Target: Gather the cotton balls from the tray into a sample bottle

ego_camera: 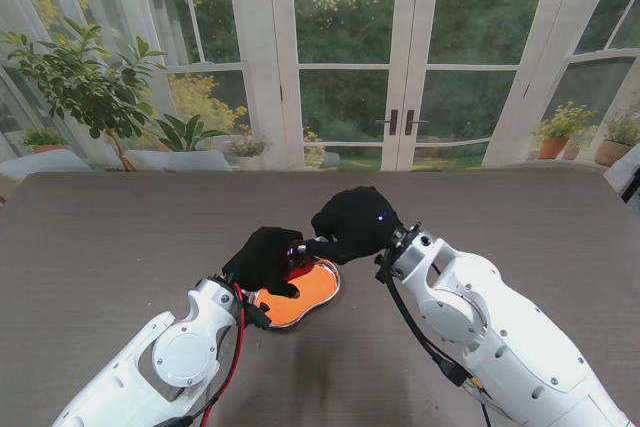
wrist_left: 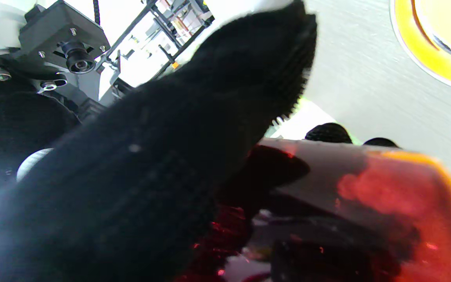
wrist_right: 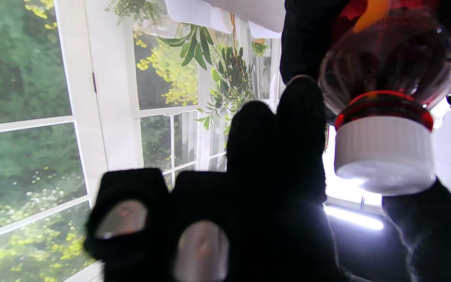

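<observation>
My left hand [ego_camera: 265, 259] is shut on a reddish translucent sample bottle [ego_camera: 298, 269], held above the orange tray [ego_camera: 312, 295]. In the left wrist view the bottle [wrist_left: 366, 196] fills the frame beside a black gloved finger, with the tray's rim [wrist_left: 425, 51] beyond. My right hand [ego_camera: 352, 222] meets the bottle from the far right. The right wrist view shows the white screw cap [wrist_right: 384, 156] on the bottle [wrist_right: 390, 58], pinched between a finger and the thumb. I cannot make out any cotton balls.
The brown table [ego_camera: 120, 237] spreads wide on both sides of the tray. Beyond its far edge are glass doors [ego_camera: 400, 67] and potted plants [ego_camera: 90, 87]. Both white forearms rise from the near corners.
</observation>
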